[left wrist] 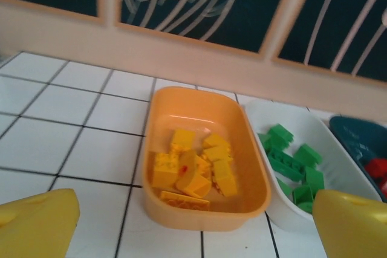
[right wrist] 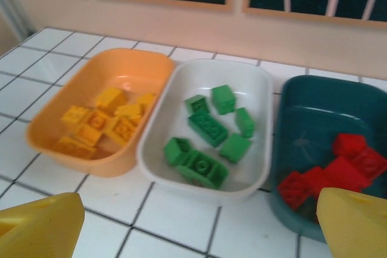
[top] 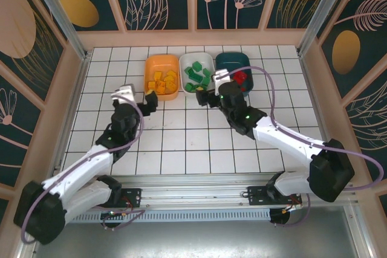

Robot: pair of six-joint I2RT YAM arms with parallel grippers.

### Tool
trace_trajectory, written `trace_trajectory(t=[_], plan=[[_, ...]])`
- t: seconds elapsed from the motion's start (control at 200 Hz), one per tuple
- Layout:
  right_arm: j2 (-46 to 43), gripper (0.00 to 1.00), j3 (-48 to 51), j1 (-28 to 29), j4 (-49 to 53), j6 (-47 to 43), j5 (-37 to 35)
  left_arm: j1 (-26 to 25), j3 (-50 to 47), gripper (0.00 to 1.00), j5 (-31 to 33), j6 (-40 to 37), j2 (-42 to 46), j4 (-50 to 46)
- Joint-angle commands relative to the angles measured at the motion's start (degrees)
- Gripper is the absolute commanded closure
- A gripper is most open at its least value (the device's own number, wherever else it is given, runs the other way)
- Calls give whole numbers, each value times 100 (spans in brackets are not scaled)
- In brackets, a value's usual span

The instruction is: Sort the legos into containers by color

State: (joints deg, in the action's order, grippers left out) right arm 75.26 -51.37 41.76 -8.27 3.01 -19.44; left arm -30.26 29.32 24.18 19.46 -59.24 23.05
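Note:
Three containers stand side by side at the back of the tiled table. The orange tub (top: 162,77) (left wrist: 205,219) (right wrist: 91,161) holds several yellow legos (left wrist: 193,167) (right wrist: 106,122). In the white tub (top: 198,72) (right wrist: 199,190) lie several green legos (right wrist: 205,128) (left wrist: 290,161). Several red legos (right wrist: 329,176) (top: 240,78) sit in the dark teal tub (top: 236,63) (right wrist: 290,119). My left gripper (top: 145,98) (left wrist: 193,234) hangs open just in front of the orange tub, holding nothing. My right gripper (top: 211,87) (right wrist: 196,228) is open and holds nothing, in front of the white and teal tubs.
The table (top: 181,143) is white tile with dark grout, with bare tiles between the tubs and the arm bases. A beige ledge and patterned panels (top: 193,37) wall in the back and sides. A purple cable (top: 272,80) loops along the right arm.

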Motion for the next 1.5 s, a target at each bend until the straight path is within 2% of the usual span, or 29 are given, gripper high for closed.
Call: trace_trajectory(t=[0.0, 0.06, 0.105, 0.205, 0.275, 0.415, 0.51, 0.551, 0.581, 0.666, 0.806, 0.956, 1.026, 1.061, 1.126, 1.166, 1.206, 1.256, 1.286, 1.316, 1.371, 1.421, 1.496], plan=[[-307, 1, 311, -258, -444, -344, -21, -78, 119, 1, -268, -823, -442, 1292], [-610, 1, 649, -496, -721, -493, -12, -50, -160, 1, -35, -1213, -453, 1820], [-899, 1, 912, -849, -856, -510, 469, 109, -407, 1, 15, -1392, -386, 2191], [-1407, 1, 1317, -1679, -920, 359, 832, 794, -967, 1, -702, -1412, -313, 3038], [-1691, 1, 1625, -2158, -1153, 519, 1098, 998, -1160, 1, -371, -1450, -355, 3347], [-2174, 1, 2314, -2727, -1904, 527, 890, 1422, -1515, 1, -7, -1732, -387, 3525], [-2241, 1, 2735, -3040, -2422, 323, 1021, 1721, -1969, 1, 246, -1381, -836, 4615], [-2217, 1, 2914, -3173, -2677, 243, 1115, 1810, -1980, 1, 366, -1471, -1095, 4836], [-2199, 1, 3040, -3261, -2856, 177, 1162, 1826, -1842, 1, 531, -1457, -1134, 4652], [-2171, 1, 3288, -3484, -3071, -53, 1398, 1873, -1624, 1, 332, -1634, -998, 4037], [-2115, 1, 3576, -3649, -3229, -914, 1829, 1969, -1941, 1, 463, -1650, -1108, 4254], [-1654, 1, 3920, -3707, -3782, -977, 1831, 2022, -2095, 1, 395, -1921, -1873, 5269], [-1059, 1, 4131, -3781, -4727, -866, 2109, 2113, -2020, 1, 447, -1833, -2409, 5622], [-685, 1, 4216, -3802, -5254, -816, 2071, 2203, -2029, 1, 320, -1864, -2665, 6096], [-9, 1, 4306, -3881, -6091, -749, 2015, 2377, -1880, 1, -55, -1608, -2346, 5186], [419, 1, 4355, -3907, -6624, -755, 1990, 2579, -1899, 1, -336, -1472, -2546, 5372], [771, 1, 4376, -3912, -6958, -720, 1892, 2657, -1895, 1, -299, -1492, -3029, 6111], [1126, 1, 4454, -3989, -7388, -525, 1665, 2703, -1621, 1, -451, -1340, -2733, 4891], [1396, 1, 4448, -4036, -7781, -485, 1570, 2801, -1652, 1, -605, -1325, -2762, 5144], [1389, 1, 4349, -4035, -7561, -432, 1429, 2804, -1724, 1, -573, -1341, -2921, 5526], [1277, 1, 3919, -4120, -6573, -284, 1459, 2807, -1647, 1, -607, -1301, -2762, 5048], [1289, 1, 3811, -4379, -6312, -93, 1827, 2806, -1682, 1, -584, -1332, -2839, 5274], [1289, 1, 3822, -4318, -6343, -125, 1706, 2811, -1683, 1, -593, -1330, -2815, 5247]])
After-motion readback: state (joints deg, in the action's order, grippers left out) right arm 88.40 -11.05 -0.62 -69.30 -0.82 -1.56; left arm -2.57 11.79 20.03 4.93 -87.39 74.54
